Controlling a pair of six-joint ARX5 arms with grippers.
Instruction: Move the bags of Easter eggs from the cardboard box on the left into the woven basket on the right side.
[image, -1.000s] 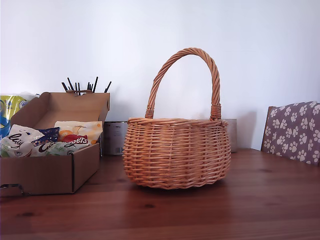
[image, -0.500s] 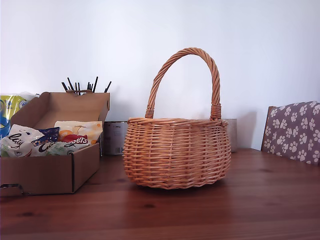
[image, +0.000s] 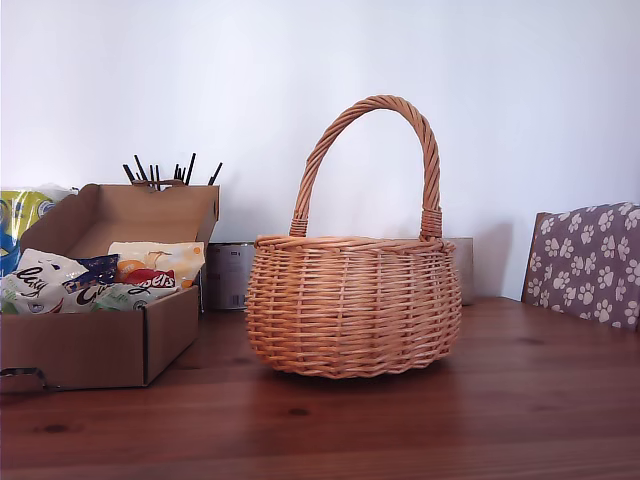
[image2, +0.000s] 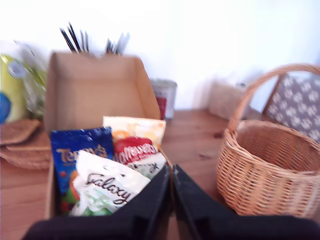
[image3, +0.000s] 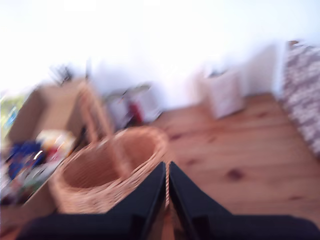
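White wall and a dark wooden worktop (image: 420, 420) frame a job that looks not yet begun. All the bags of Easter eggs (image: 95, 282) lie piled in the cardboard box (image: 95, 345) at the exterior view's left: a white one with script (image2: 112, 189), a dark blue one (image2: 80, 152), a cream-orange one (image2: 132, 129) and one with a red logo (image2: 134, 150). The woven basket (image: 353, 305) stands near the box toward the exterior view's right, and what shows of its inside in the first wrist view is bare. Every bag is therefore left to move, I judge. My first gripper (image2: 172, 200) hovers above the near edge of the box, jaws closed together on nothing. My second gripper (image3: 166, 192) points over the basket rim, its view blurred, jaws likewise pressed together and empty. Neither arm shows in the exterior view.
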